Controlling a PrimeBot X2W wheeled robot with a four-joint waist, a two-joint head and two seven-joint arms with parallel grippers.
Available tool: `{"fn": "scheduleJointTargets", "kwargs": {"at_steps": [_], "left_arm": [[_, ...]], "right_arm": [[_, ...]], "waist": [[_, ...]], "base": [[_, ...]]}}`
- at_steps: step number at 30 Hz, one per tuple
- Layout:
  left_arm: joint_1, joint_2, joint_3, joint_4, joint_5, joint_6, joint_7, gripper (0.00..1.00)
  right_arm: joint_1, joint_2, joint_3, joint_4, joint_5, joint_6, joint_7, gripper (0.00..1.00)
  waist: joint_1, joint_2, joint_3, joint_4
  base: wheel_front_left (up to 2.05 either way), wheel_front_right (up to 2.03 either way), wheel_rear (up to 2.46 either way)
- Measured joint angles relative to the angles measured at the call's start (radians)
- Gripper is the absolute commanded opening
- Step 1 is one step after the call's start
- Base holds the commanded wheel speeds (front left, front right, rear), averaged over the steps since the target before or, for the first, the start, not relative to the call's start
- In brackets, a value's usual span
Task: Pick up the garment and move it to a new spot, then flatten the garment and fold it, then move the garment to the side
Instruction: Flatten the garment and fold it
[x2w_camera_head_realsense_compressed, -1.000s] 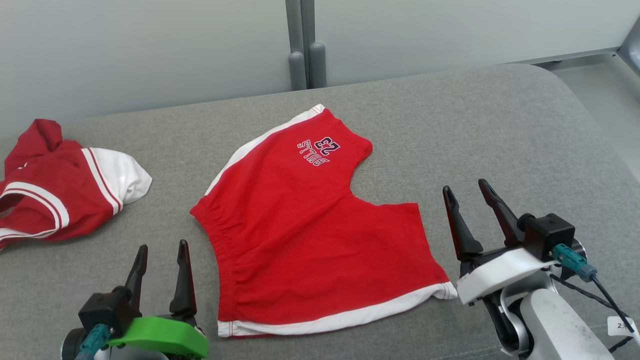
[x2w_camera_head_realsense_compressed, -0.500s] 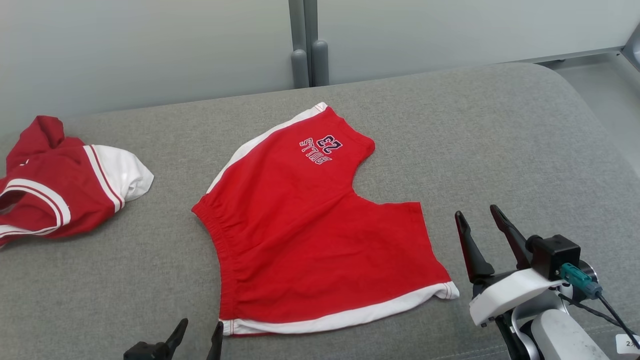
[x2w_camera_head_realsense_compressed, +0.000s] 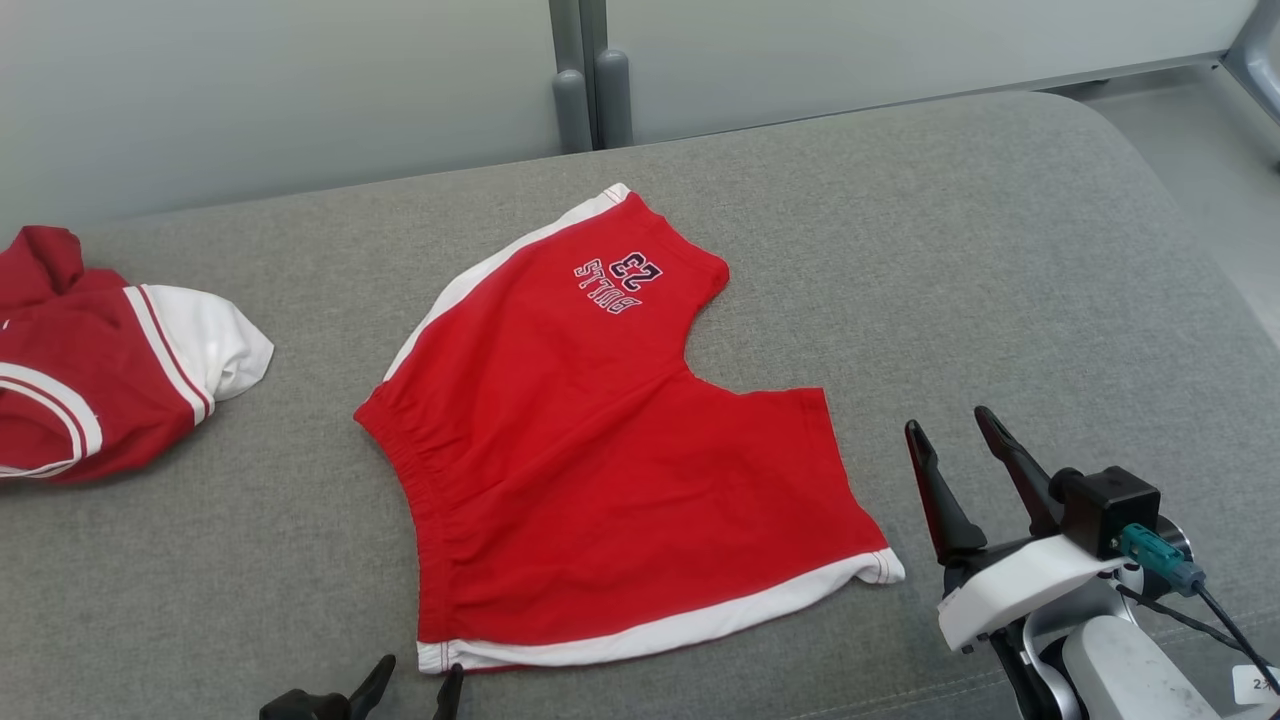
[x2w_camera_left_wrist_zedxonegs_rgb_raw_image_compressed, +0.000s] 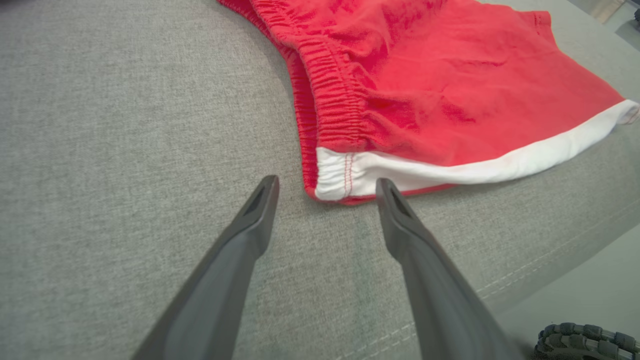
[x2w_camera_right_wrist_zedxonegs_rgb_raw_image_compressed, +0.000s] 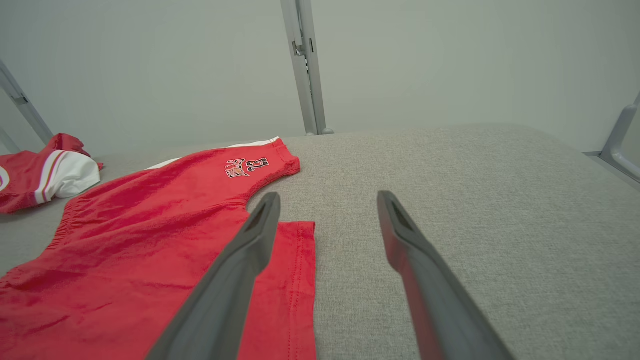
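Note:
Red shorts with white side bands and a "23" print lie spread flat in the middle of the grey cushion. My left gripper is open at the bottom edge, its tips just short of the shorts' near white waistband corner. In the left wrist view that gripper holds nothing. To the right of the shorts' near leg hem my right gripper stands open and empty. Through the right wrist view its fingers straddle bare cushion beside the shorts.
A second garment, red and white, lies crumpled at the far left of the cushion. A grey post stands behind the cushion against a pale wall. The cushion's front edge drops off just right of the left gripper.
The left gripper has sunk toward the bottom edge and shifted right, to the shorts' waistband corner. The right gripper pulled back a little. The camera shifted slightly; the shorts lie as before.

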Motion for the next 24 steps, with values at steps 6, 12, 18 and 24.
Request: {"fn": "scheduleJointTargets", "kwargs": {"at_steps": [6, 12, 18, 24], "left_arm": [[-0.032, 0.000, -0.003, 0.021, 0.000, -0.007, -0.004, 1.00], [-0.050, -0.001, -0.015, 0.038, 0.000, -0.016, -0.004, 0.72], [-0.054, -0.001, -0.019, 0.038, 0.000, -0.020, -0.013, 0.07], [-0.054, -0.001, -0.043, 0.036, 0.000, -0.025, -0.015, 0.00]], "right_arm": [[-0.001, 0.001, -0.004, 0.000, -0.008, 0.005, 0.000, 1.00], [-0.001, 0.002, -0.021, 0.001, -0.008, 0.005, 0.000, 1.00], [-0.001, 0.004, -0.031, 0.002, -0.008, 0.005, 0.000, 1.00], [0.000, 0.007, -0.031, 0.028, -0.008, 0.023, 0.000, 1.00]], "waist": [[0.0000, 0.0000, 0.015, -0.016], [0.0000, 0.0000, 0.025, -0.026], [0.0000, 0.0000, 0.034, -0.027], [0.0000, 0.0000, 0.040, -0.024]], "base": [[0.00, 0.00, 0.00], [0.00, 0.00, 0.00], [0.00, 0.00, 0.00], [0.00, 0.00, 0.00]]}}
